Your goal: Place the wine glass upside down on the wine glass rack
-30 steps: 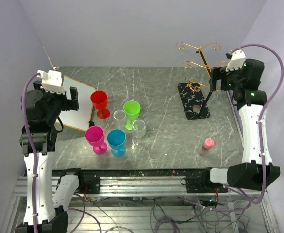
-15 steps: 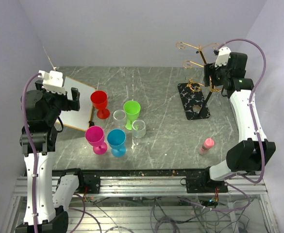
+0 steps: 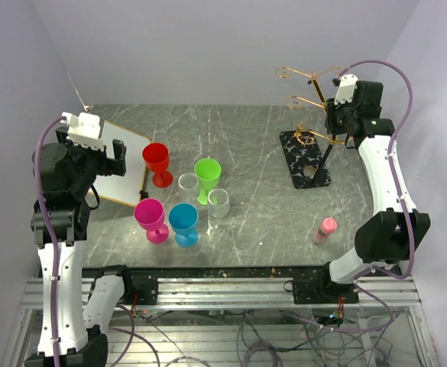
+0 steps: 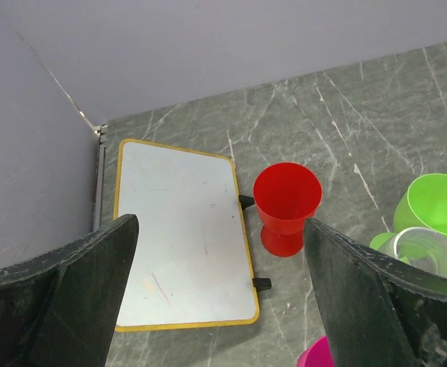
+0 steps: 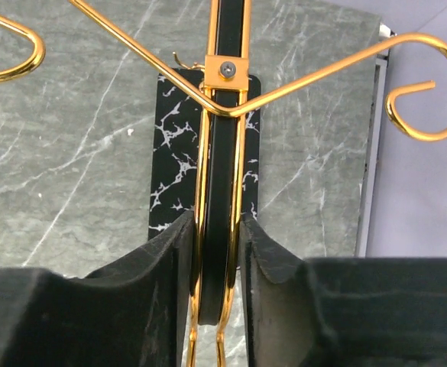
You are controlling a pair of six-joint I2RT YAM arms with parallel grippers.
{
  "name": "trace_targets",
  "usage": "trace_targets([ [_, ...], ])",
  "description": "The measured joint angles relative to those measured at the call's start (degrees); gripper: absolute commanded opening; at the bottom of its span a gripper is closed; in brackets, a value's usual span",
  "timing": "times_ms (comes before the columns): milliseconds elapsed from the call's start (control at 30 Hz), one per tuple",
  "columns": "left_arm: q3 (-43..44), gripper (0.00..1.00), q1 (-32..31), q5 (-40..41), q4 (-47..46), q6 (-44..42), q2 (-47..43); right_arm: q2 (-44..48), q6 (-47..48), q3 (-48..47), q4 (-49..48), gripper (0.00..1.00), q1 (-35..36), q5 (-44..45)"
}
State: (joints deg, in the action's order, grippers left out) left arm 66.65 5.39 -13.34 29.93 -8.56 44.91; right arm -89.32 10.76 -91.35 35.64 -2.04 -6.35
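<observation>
The wine glass rack (image 3: 322, 145), a gold wire stand on a black marbled base (image 3: 306, 159), stands at the back right. My right gripper (image 3: 335, 126) is shut on its upright post (image 5: 223, 115); both pads (image 5: 173, 252) press the gold wires from either side. Wine glasses stand together at centre left: red (image 3: 157, 160), green (image 3: 207, 176), pink (image 3: 150, 216), blue (image 3: 183, 222) and two clear ones (image 3: 188, 183). My left gripper (image 3: 108, 157) hovers open and empty to the left of the red glass (image 4: 286, 202).
A white board with a yellow rim (image 3: 124, 164) lies at the left under my left gripper (image 4: 219, 229). A small pink bottle (image 3: 326, 228) lies near the front right. The rack's curled arms (image 5: 425, 115) spread wide around my right gripper (image 5: 217, 229).
The right arm has moved left onto the rack, and its jaws have closed from wide open onto the post. The left arm and the glasses have not moved.
</observation>
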Motion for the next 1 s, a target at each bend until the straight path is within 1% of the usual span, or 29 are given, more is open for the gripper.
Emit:
trace_targets([
  [133,-0.4,0.99,0.0,0.0,0.3,-0.7,-0.7,-0.8,-0.8,-1.6,1.5,0.05,-0.1,1.2],
  [200,-0.5,0.99,0.0,0.0,0.6,-1.3,-0.9,-0.8,-1.2,-1.7,1.8,0.00,-0.1,1.6],
  [533,-3.8,0.99,0.0,-2.9,2.8,-3.2,-2.1,0.7,-3.1,-1.6,3.0,0.00,1.6,1.5],
  [767,-4.7,0.99,0.0,-4.0,3.6,-4.1,-1.9,2.6,-6.4,-1.5,6.8,0.00,2.8,1.0],
  [1000,-5.1,0.99,0.0,-4.5,3.9,-4.5,-1.9,3.4,-10.1,-1.4,8.5,0.00,4.6,2.5],
])
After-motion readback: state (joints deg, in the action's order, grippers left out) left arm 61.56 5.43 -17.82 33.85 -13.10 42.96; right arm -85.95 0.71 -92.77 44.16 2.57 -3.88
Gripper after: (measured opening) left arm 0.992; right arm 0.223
